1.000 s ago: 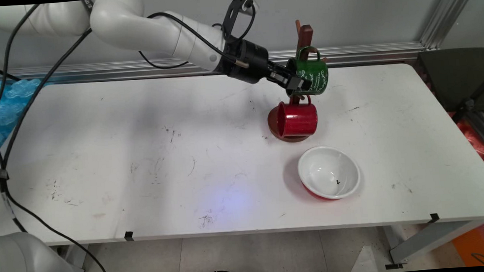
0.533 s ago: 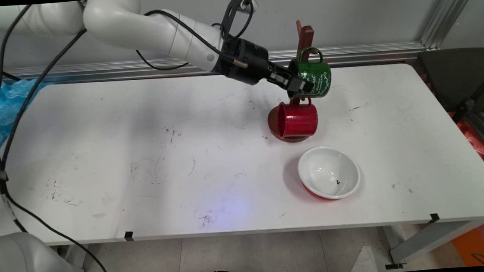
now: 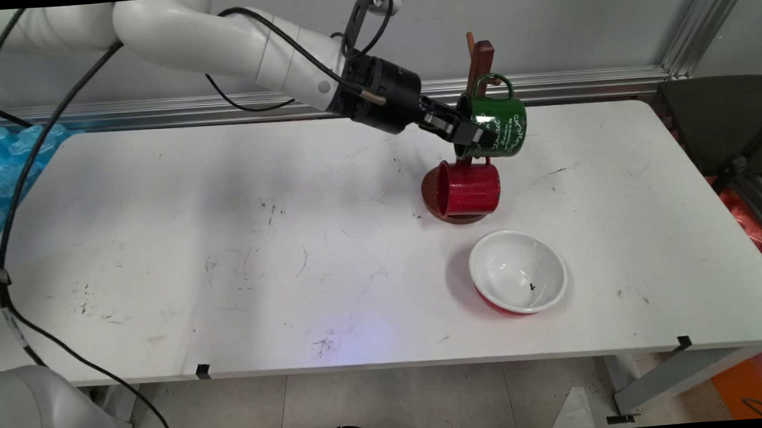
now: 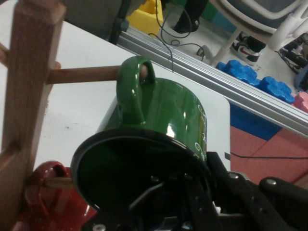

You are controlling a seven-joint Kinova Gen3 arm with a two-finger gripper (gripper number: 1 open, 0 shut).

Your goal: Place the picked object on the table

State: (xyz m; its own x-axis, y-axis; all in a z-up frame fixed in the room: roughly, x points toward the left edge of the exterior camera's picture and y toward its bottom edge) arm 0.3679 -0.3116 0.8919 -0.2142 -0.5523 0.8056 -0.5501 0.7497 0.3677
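the green mug (image 3: 498, 126) is clamped at its rim by the claw (image 3: 475, 137), handle apparently at a rack (image 3: 477, 62) peg; rigid, glossy, probably slippery.

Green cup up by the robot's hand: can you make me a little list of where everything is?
green cup: gripped at its rim, handle looped over the end of a peg
gripper: shut on the green cup, one finger inside it
wooden mug stand: at the table's far side, post upright
red cup: hangs on a lower peg, under the green cup
white bowl: red outside, on the table, nearer than the stand
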